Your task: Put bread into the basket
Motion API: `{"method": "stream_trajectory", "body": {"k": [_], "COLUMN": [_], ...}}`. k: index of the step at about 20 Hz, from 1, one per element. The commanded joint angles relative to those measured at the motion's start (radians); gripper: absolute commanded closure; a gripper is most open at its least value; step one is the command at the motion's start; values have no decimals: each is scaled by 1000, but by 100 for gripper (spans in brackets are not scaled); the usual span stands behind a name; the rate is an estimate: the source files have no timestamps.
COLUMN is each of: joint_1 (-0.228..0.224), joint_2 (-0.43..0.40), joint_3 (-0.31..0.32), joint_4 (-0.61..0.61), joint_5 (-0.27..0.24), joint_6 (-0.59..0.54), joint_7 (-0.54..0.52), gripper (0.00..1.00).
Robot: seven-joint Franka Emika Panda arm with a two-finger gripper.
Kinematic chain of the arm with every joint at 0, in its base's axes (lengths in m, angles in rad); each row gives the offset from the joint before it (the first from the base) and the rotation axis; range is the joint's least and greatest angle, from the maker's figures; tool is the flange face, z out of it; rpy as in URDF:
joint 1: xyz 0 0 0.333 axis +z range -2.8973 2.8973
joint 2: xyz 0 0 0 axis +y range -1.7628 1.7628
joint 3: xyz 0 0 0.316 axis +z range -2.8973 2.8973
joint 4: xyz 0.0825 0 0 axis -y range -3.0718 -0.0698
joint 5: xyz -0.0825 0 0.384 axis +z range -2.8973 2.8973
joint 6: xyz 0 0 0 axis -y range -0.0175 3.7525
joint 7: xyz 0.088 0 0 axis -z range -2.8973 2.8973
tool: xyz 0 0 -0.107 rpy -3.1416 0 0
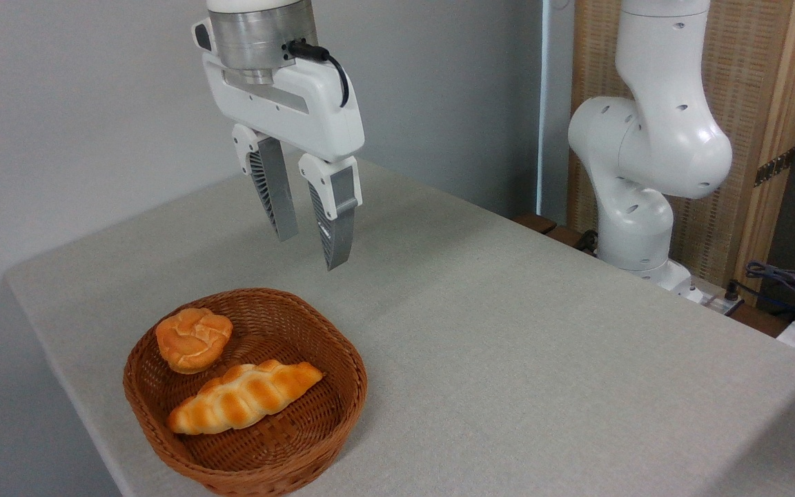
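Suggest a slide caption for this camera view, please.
Open gripper above the basket holding the bun and braided loaf.

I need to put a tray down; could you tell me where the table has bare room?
The table is bare from the basket right to the arm base. The basket is crowded: bun and loaf.

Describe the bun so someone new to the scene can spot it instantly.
Find the brown wicker basket near the front left corner of the grey table, below the open pincer. Two breads lie inside it. The bun is the small round one leaning against the back left wall, golden-orange with a cracked, pale-patched top, unlike the long braided loaf in front of it.
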State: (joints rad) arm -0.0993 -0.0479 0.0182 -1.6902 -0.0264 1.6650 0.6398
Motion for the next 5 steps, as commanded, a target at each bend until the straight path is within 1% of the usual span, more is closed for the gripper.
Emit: {"method": "stream_trajectory", "body": {"k": [1, 5], "joint_1": [9, 7], "joint_2": [-13, -12], "joint_3": [-6, -7], "joint_4": [3, 7], "joint_5": [14, 16], "joint_6": [-21, -24], "joint_7": [9, 9], "gripper": [0, 0]}}
